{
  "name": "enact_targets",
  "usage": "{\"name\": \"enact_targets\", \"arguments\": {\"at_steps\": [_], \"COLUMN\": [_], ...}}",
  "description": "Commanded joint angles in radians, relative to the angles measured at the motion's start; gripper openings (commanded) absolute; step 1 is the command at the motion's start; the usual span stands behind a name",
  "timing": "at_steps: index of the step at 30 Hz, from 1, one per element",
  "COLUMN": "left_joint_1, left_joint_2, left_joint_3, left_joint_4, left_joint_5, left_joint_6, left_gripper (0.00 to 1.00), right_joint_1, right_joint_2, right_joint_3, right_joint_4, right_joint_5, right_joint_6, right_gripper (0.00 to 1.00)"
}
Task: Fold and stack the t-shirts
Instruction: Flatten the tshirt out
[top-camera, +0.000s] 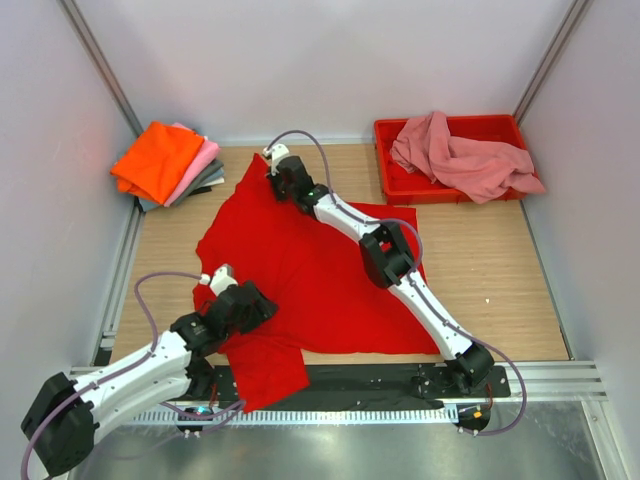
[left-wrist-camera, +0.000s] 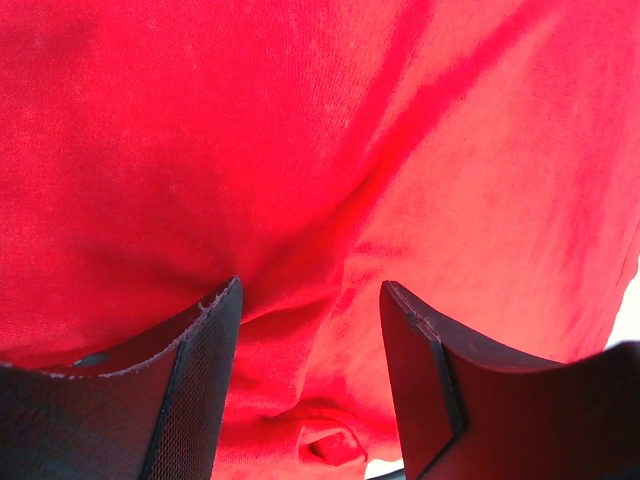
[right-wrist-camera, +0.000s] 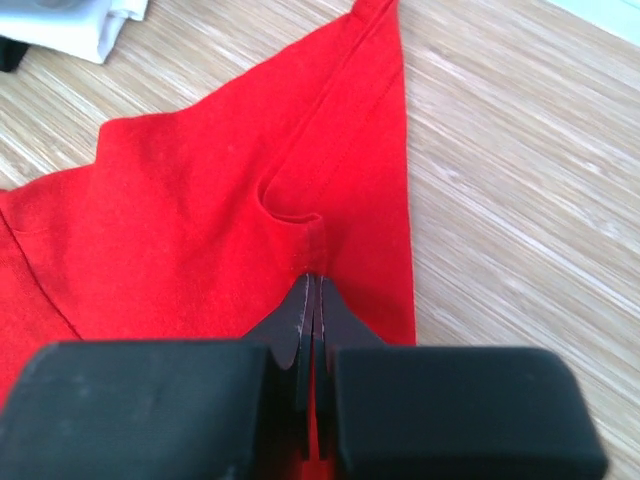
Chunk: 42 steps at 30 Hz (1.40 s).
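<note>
A bright red t-shirt (top-camera: 310, 275) lies spread and rumpled across the table, one part hanging over the near edge. My right gripper (top-camera: 271, 160) is at the shirt's far corner. In the right wrist view it (right-wrist-camera: 316, 277) is shut on a small pinched fold of the red t-shirt (right-wrist-camera: 200, 200). My left gripper (top-camera: 218, 282) sits at the shirt's left edge. In the left wrist view it (left-wrist-camera: 310, 290) stands open just above the wrinkled red t-shirt (left-wrist-camera: 320, 130), with cloth showing between its fingers (left-wrist-camera: 195, 385). A dusty pink t-shirt (top-camera: 465, 155) lies crumpled in the tray.
A stack of folded shirts (top-camera: 170, 165), orange on top with pink and grey below, sits at the back left. The red plastic tray (top-camera: 396, 185) stands at the back right. Bare wood (top-camera: 490, 280) shows right of the red shirt. White walls close in the sides.
</note>
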Motion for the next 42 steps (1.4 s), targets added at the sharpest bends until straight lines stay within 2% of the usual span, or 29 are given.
{"name": "enact_targets", "arguments": {"at_steps": [1, 5, 14, 26, 27, 28, 29, 30, 32, 37, 40, 42], "left_joint_1": [-0.003, -0.003, -0.003, -0.003, -0.003, -0.003, -0.005, -0.003, -0.003, -0.005, -0.003, -0.003], "left_joint_2": [0.042, 0.054, 0.056, 0.068, 0.068, 0.070, 0.068, 0.065, 0.064, 0.061, 0.053, 0.048], "left_joint_3": [-0.020, -0.012, -0.011, -0.003, -0.003, -0.005, -0.005, -0.005, -0.006, -0.006, -0.009, -0.009], "left_joint_4": [-0.118, -0.119, -0.119, -0.118, -0.119, -0.119, -0.118, -0.119, -0.119, -0.118, -0.118, -0.119], "left_joint_5": [-0.036, -0.037, -0.038, -0.044, -0.044, -0.043, -0.044, -0.044, -0.043, -0.043, -0.041, -0.041], "left_joint_6": [-0.003, -0.002, -0.002, 0.000, 0.001, 0.001, 0.001, 0.001, 0.001, 0.001, 0.001, 0.003], "left_gripper": [0.60, 0.59, 0.59, 0.58, 0.58, 0.58, 0.58, 0.58, 0.58, 0.58, 0.58, 0.58], "right_joint_1": [-0.004, -0.010, -0.068, -0.156, -0.156, -0.160, -0.163, -0.165, -0.168, -0.169, -0.169, -0.165], "right_joint_2": [-0.060, -0.098, -0.104, -0.078, -0.075, -0.072, -0.072, -0.074, -0.084, -0.197, -0.335, -0.437], "right_joint_3": [-0.065, -0.128, -0.093, -0.093, -0.093, -0.091, -0.093, -0.091, -0.094, -0.156, -0.252, -0.378], "right_joint_4": [0.129, 0.217, 0.274, 0.329, 0.346, 0.351, 0.357, 0.363, 0.357, 0.338, 0.323, 0.324], "right_joint_5": [-0.069, -0.071, 0.053, 0.092, 0.092, 0.092, 0.092, 0.098, 0.107, 0.115, 0.120, 0.133], "right_joint_6": [0.004, 0.046, 0.144, 0.192, 0.187, 0.176, 0.172, 0.170, 0.172, 0.156, 0.158, 0.164], "right_gripper": [0.01, 0.01, 0.01, 0.01, 0.04, 0.12, 0.40, 0.57, 0.82, 0.93, 0.97, 1.00]}}
